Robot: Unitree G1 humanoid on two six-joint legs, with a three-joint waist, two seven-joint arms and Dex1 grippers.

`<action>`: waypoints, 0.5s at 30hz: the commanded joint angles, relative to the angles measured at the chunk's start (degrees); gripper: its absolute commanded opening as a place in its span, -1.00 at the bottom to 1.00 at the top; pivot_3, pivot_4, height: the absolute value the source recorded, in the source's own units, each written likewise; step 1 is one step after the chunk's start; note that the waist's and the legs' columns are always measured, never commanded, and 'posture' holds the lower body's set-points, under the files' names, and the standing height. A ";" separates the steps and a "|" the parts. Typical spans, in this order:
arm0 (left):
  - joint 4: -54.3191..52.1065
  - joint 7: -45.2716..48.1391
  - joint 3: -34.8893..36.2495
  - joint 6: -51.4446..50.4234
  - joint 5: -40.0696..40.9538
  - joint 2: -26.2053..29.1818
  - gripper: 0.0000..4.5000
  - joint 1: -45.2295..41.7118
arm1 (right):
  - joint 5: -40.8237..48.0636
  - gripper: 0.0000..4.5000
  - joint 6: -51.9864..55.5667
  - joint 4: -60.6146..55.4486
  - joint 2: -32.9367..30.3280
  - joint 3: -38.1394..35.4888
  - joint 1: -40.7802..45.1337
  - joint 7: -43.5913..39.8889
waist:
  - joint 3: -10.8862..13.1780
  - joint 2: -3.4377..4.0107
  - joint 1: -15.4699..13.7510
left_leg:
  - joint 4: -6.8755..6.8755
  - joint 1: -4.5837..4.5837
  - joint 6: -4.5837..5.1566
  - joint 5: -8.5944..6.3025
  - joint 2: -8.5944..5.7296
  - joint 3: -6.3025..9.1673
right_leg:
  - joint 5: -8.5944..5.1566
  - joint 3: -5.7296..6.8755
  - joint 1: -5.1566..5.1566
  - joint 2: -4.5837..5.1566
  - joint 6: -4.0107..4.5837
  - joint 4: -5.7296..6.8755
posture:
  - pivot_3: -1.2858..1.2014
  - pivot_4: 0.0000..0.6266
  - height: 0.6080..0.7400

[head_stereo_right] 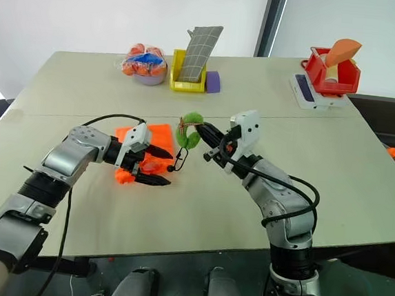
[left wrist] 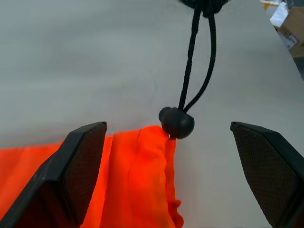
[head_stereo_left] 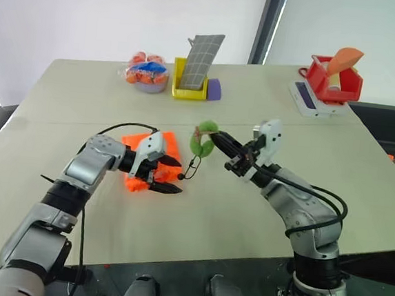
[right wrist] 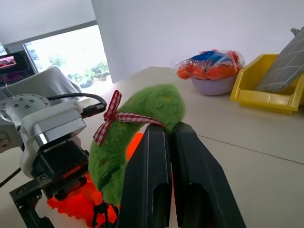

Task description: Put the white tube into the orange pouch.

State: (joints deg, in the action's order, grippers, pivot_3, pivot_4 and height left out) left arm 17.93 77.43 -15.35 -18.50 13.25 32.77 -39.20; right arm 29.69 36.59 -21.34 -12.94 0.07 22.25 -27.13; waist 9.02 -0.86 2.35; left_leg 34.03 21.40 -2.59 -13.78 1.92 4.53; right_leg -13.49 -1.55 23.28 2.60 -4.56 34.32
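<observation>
Orange pouch [head_stereo_right: 157, 146] between 2 pincers

A big pale table [head_stereo_left: 359, 204] holds everything. Near the middle, the orange pouch [head_stereo_left: 157, 148] lies flat on it. At the far side sit a clear bag of orange balls [head_stereo_left: 147, 72] in a small bowl, a yellow bin [head_stereo_left: 189, 90] with a grey checked board standing in it, and a purple block [head_stereo_left: 214, 88] just beside the bin. Far right are a flat white box [head_stereo_left: 311, 99] and a red bin [head_stereo_left: 336, 80] with an orange scoop.

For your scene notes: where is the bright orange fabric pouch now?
The bright orange fabric pouch lies on the grey table, under the open left claw, near the green fuzzy ornament.
</observation>
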 commanded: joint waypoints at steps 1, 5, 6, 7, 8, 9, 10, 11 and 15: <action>-0.23 1.25 1.52 -0.45 1.18 -0.06 0.98 -1.86 | 0.58 -1.00 -1.13 -3.18 -0.53 0.35 0.61 -0.33 | 0.00 0.00 0.02 | 0.00 0.00 0.00 0.00 0.00 0.00 | 0.00 0.00 0.00 0.00 0.00 0.00 | 0.03 -0.52 1.00; -0.33 2.46 1.68 -0.13 0.44 0.97 0.98 -1.55 | -0.58 -1.00 -1.96 -2.48 -1.04 1.03 0.41 -0.36 | 0.00 0.00 0.08 | 0.00 -0.01 0.00 0.00 0.00 0.00 | -0.01 0.00 0.01 -0.01 -0.02 0.03 | 0.03 -0.52 1.00; -0.48 2.69 1.79 -0.08 0.38 1.27 0.98 -1.38 | -0.86 -1.00 -2.23 -2.32 -1.24 1.18 0.28 -0.40 | 0.00 0.00 0.12 | 0.00 -0.02 0.00 0.00 0.00 0.00 | -0.01 0.00 0.01 -0.01 -0.02 0.02 | 0.03 -0.52 1.00; -0.68 2.73 2.05 -0.26 0.48 1.56 0.98 -1.18 | -1.09 -1.00 -2.53 -2.07 -1.50 1.01 -0.06 -0.32 | 0.00 0.00 0.13 | 0.00 -0.02 0.00 0.00 0.00 0.00 | -0.01 0.00 0.01 -0.01 -0.02 0.02 | 0.03 -0.52 1.00; -0.73 2.73 2.21 -0.39 0.55 1.69 0.98 -1.11 | -1.16 -1.00 -2.78 -1.85 -1.69 0.88 -0.26 -0.24 | 0.00 0.00 0.08 | 0.00 -0.02 0.00 0.00 0.00 0.00 | -0.01 0.00 0.01 -0.01 -0.02 0.03 | 0.03 -0.52 1.00; -0.85 2.55 2.57 -0.54 0.69 1.97 0.98 -0.90 | -1.45 -1.00 -3.15 -1.33 -2.09 0.28 -0.78 -0.01 | 0.00 0.00 0.06 | 0.00 -0.02 0.00 0.00 0.00 0.01 | -0.01 0.00 0.01 -0.01 -0.02 0.03 | 0.03 -0.52 1.00; -0.99 2.43 2.99 -0.79 0.89 2.33 0.98 -0.63 | -1.77 -1.00 -3.57 -0.74 -2.54 -0.49 -1.35 0.29 | 0.00 0.00 0.05 | 0.00 -0.01 0.00 0.00 0.00 0.00 | -0.01 0.00 0.01 -0.01 -0.02 0.03 | 0.03 -0.52 1.00; -1.07 2.37 3.28 -0.94 1.01 2.56 0.98 -0.45 | -2.00 -1.00 -3.89 -0.33 -2.83 -0.97 -1.71 0.49 | 0.00 0.00 0.03 | 0.00 -0.01 0.00 0.00 0.00 0.01 | -0.01 0.00 0.00 -0.01 -0.02 0.02 | 0.03 -0.52 1.00; -1.93 2.21 4.41 -1.10 1.24 3.71 0.98 1.05 | -2.21 -1.00 -5.25 0.85 -3.93 -3.32 -3.09 1.10 | 0.00 0.00 0.01 | 0.00 -0.01 0.00 0.00 0.00 0.00 | -0.01 0.00 0.00 0.01 -0.02 0.01 | 0.03 -0.52 1.00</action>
State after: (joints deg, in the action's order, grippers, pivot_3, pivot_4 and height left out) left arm 17.86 79.71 -12.55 -19.62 13.28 35.78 -38.05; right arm 27.44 33.14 -19.75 -16.74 -1.44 19.00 -26.26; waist 9.02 -0.86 2.36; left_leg 34.03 21.39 -2.58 -13.78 1.92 4.53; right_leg -13.50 -1.55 23.28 2.60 -4.58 34.34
